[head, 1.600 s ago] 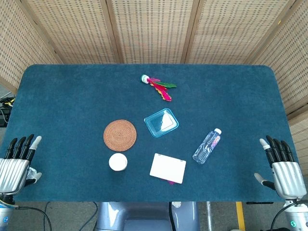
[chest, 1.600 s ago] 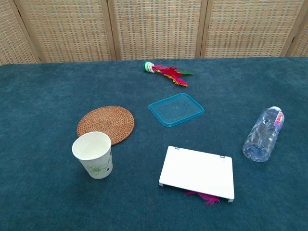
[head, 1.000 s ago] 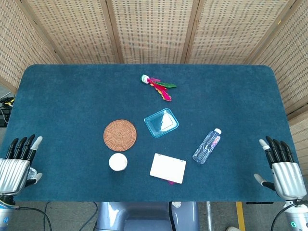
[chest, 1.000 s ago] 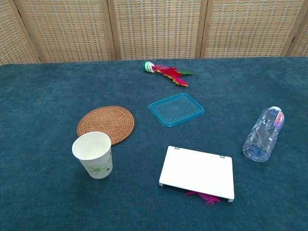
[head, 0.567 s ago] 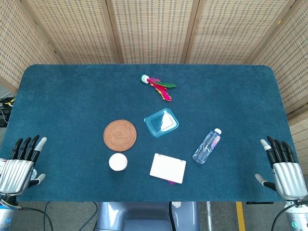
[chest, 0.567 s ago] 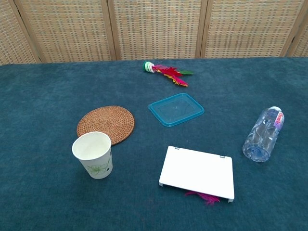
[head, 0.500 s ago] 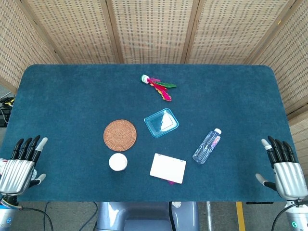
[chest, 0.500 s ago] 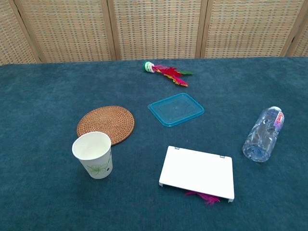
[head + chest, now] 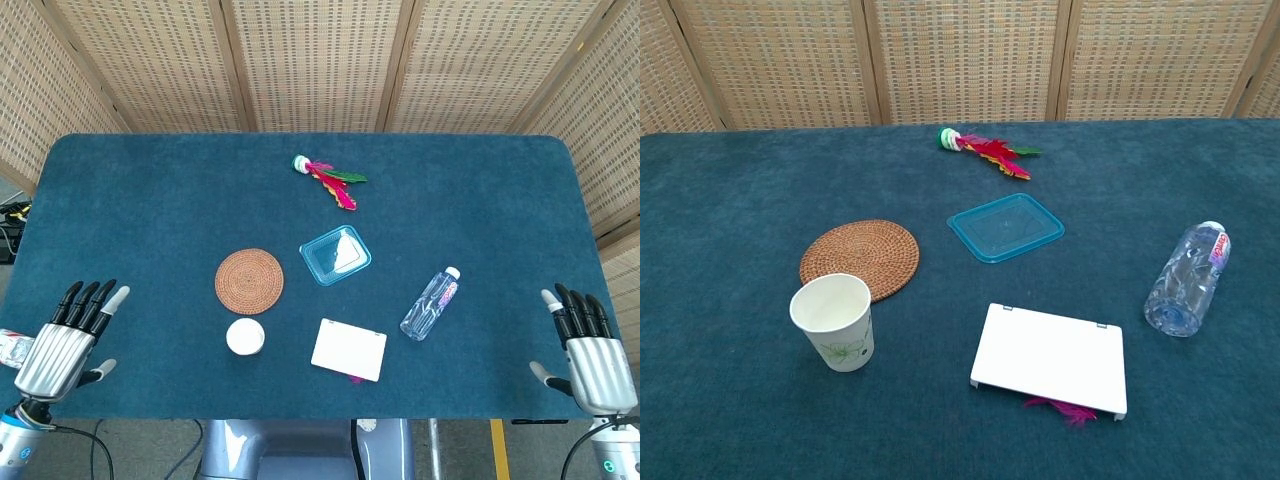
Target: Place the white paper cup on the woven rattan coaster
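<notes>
**Both hands hovering spread, cup standing off the coaster**

Left hand (image 9: 62,345) is hovering at the near left table edge, fingers apart and grasping nothing; the right hand (image 9: 590,350) is doing the same at the near right corner. One white paper cup (image 9: 834,322) is standing upright just in front of the one woven rattan coaster (image 9: 860,258), not on it. Also lying out: one clear blue lid (image 9: 1005,227), one white flat case (image 9: 1050,358), one plastic bottle (image 9: 1185,279) on its side, and one feathered shuttlecock (image 9: 983,148). Dark blue felt is covering the table (image 9: 150,200), with woven screens (image 9: 320,60) standing behind. A pink feather (image 9: 1060,408) is peeking from under the case, mostly hidden. Neither hand is showing in the chest view.
</notes>
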